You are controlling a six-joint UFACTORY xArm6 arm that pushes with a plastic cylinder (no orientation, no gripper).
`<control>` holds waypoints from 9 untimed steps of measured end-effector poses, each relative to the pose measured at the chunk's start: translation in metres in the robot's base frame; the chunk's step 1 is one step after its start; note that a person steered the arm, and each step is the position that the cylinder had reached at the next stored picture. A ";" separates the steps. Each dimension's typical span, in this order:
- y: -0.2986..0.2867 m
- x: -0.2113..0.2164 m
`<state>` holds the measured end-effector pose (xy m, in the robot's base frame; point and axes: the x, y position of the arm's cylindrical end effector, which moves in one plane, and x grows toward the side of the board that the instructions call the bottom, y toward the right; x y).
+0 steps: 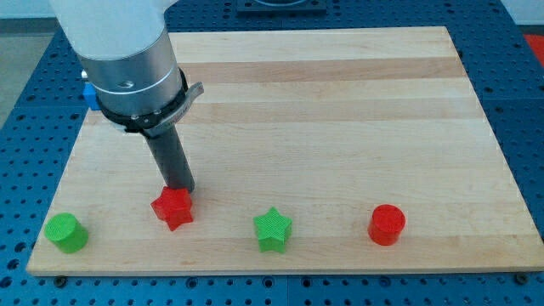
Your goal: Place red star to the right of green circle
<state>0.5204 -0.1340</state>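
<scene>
**Red star, green circle on front edge**

Red star (172,208) lies flat near the board's bottom edge, left of middle. Green circle (66,233), a short upright cylinder, sits at the bottom-left corner, apart from the star, to its left.

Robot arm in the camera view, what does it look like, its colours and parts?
The arm's white upper housing narrows into a silver-grey metal cylinder, ringed by a black clamp collar. Below it a straight dark rod ends at my tip. A small blue block on the table shows on its left. No cables visible.
</scene>
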 end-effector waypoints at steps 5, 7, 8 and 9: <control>0.078 0.000; 0.064 0.013; 0.045 0.013; 0.024 0.013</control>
<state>0.5333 -0.1099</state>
